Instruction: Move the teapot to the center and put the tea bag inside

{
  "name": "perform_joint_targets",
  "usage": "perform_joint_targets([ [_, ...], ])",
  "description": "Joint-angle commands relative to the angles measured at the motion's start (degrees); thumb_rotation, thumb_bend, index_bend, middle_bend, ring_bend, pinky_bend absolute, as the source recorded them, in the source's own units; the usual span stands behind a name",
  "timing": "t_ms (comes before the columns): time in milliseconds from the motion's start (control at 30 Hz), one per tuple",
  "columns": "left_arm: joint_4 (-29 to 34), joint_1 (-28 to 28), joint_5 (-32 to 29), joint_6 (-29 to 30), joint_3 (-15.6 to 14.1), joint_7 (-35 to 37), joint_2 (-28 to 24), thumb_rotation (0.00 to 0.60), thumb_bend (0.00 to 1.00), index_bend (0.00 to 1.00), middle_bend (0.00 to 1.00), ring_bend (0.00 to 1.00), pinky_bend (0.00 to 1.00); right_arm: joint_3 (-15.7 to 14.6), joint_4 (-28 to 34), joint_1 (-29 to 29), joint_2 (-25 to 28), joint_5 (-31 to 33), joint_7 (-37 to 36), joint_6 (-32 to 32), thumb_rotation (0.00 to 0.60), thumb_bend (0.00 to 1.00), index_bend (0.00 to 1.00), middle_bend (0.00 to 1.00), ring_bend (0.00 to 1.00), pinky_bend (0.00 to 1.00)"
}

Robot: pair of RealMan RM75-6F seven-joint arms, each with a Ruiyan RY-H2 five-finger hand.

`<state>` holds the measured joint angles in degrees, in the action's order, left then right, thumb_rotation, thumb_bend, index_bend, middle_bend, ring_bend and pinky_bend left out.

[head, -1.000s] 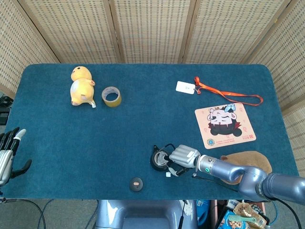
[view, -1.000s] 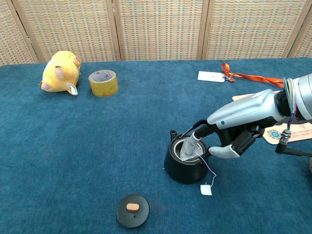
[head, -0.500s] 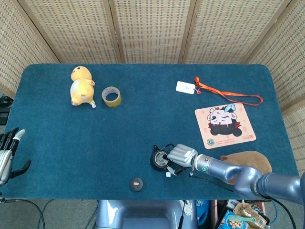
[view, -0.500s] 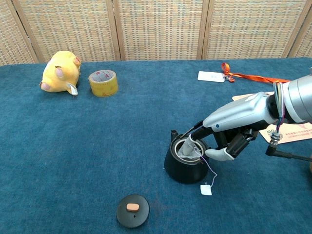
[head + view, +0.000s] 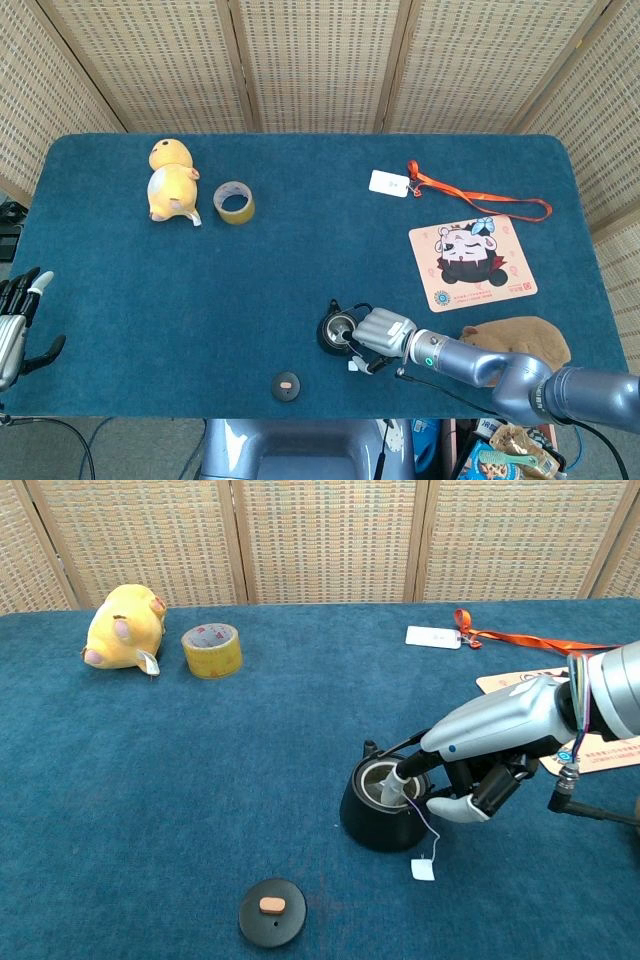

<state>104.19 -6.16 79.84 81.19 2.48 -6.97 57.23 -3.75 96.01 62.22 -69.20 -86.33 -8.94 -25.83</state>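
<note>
The black teapot [image 5: 335, 331] [image 5: 377, 808] stands lidless on the blue cloth near the table's front, right of the middle. A pale tea bag [image 5: 391, 791] lies down inside it, below the rim. Its string runs down the pot's side to a white tag [image 5: 423, 869] [image 5: 353, 366] on the cloth. My right hand [image 5: 478, 767] [image 5: 385, 331] reaches in from the right, and a fingertip pokes down into the pot; the thumb hangs apart beside the pot. My left hand [image 5: 16, 325] rests with fingers apart at the table's left edge.
The pot's black lid [image 5: 272, 911] [image 5: 287, 385] lies in front of it to the left. A yellow plush duck [image 5: 123, 628] and a tape roll [image 5: 212, 649] sit far left. A card on an orange lanyard [image 5: 390, 183], a cartoon mat [image 5: 471, 263] and a brown plush [image 5: 520, 335] are on the right.
The tea bag has sunk lower into the pot and now lies below the rim. My right hand has drawn slightly right, and the pot has turned a little. The left hand is unchanged.
</note>
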Motion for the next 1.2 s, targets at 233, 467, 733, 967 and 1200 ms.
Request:
perform_joint_targets([
  [233, -0.1, 0.01, 0.03, -0.04, -0.03, 0.07, 0.05, 0.6, 0.35, 0.03, 0.0, 0.0, 0.0, 1.21, 1.64, -0.16, 1.76, 0.7, 0.96, -0.7, 0.183, 0.77, 0.18, 1.0, 1.0, 1.0],
  [467, 0.03, 0.08, 0.0, 0.01, -0.01, 0.17, -0.1, 0.6, 0.35, 0.03, 0.0, 0.0, 0.0, 1.89, 1.59, -0.77, 2.5, 1.65, 1.75, -1.44, 0.179, 0.77, 0.18, 1.0, 1.0, 1.0],
  [733, 0.4, 0.17, 0.05, 0.49, 0.21, 0.06, -0.21, 0.6, 0.35, 0.03, 0.0, 0.0, 0.0, 3.13, 3.58, -3.06, 5.98, 2.48, 1.52, -5.56, 0.176, 0.77, 0.18, 1.0, 1.0, 1.0],
  [967, 0.76, 0.33, 0.05, 0.96, 0.38, -0.11, -0.29, 0.6, 0.35, 0.03, 0.0, 0.0, 0.0, 4.18, 4.63, -7.73, 8.87, 3.21, 1.61, -13.21, 0.019, 0.77, 0.11, 0.95, 1.0, 1.0],
  [1200, 0.94, 0.64, 0.17, 2.27, 0.84, -0.43, 0.11, 0.6, 0.35, 0.03, 0.0, 0.0, 0.0, 5.2, 5.29, -13.6, 10.08, 6.39, 4.48, -21.53, 0.0, 0.77, 0.08, 0.78, 0.84, 0.88],
])
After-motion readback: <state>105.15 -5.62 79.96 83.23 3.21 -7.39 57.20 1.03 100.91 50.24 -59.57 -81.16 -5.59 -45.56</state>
